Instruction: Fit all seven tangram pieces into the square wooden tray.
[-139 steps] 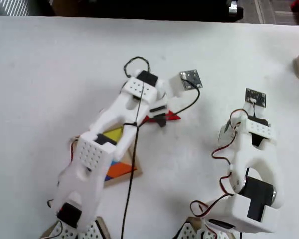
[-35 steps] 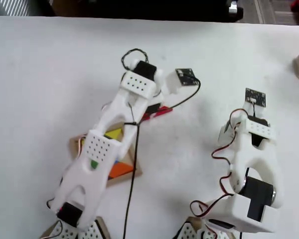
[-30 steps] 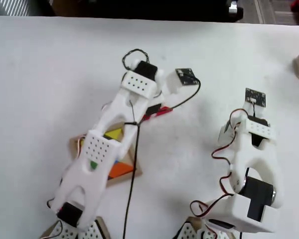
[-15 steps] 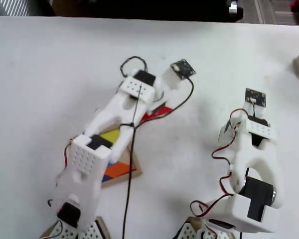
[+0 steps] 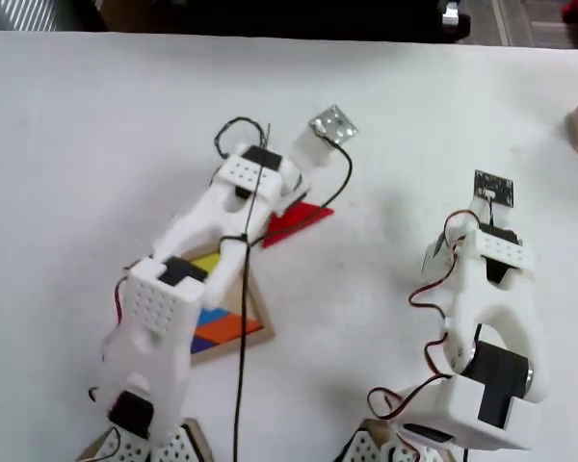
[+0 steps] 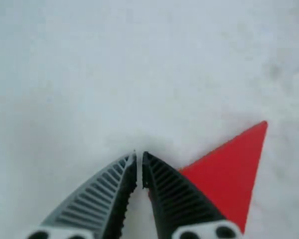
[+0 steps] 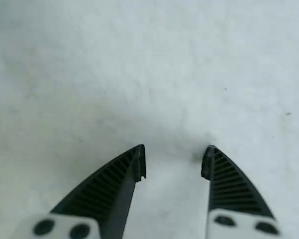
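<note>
- Red triangle (image 5: 295,222): likely to skid away from the tray (image 5: 258,333) if nudged edge-on, being flat and thin on the bench (image 5: 96,125).
- Could also be missed outright: left jaws nearly closed, barely a slit between them, gripping nothing.
- Lies just beside the dark one of the left jaws, outside the slit, not between.
- Right jaws parted over bare bench, well apart from the piece.
</note>
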### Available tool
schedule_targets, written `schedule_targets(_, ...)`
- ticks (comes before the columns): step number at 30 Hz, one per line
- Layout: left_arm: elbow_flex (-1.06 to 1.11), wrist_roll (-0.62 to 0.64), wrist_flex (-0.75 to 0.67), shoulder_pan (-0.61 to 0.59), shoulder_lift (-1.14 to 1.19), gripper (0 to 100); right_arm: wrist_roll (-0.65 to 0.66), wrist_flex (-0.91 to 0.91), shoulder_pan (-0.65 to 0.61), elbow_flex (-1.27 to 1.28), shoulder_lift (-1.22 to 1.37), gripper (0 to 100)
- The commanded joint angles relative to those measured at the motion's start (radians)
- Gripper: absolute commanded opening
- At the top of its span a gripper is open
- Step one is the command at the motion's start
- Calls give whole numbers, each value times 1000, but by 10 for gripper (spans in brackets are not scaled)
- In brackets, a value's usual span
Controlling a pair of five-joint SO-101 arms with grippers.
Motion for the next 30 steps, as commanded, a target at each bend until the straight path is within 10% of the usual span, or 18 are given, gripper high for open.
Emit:
schedule_targets(1, 2, 14, 40, 12, -42, 20, 14, -16, 10, -43, -4, 190)
schedule_targets(12, 112, 146, 186, 84, -188, 21, 14, -16, 10, -43, -4, 190)
schedule_targets(24, 522, 164, 2, 173, -552, 23, 14, -16, 7, -41, -4, 190)
schedule_targets(30, 638, 483, 6, 173, -687, 24, 14, -16, 5, -41, -4, 190)
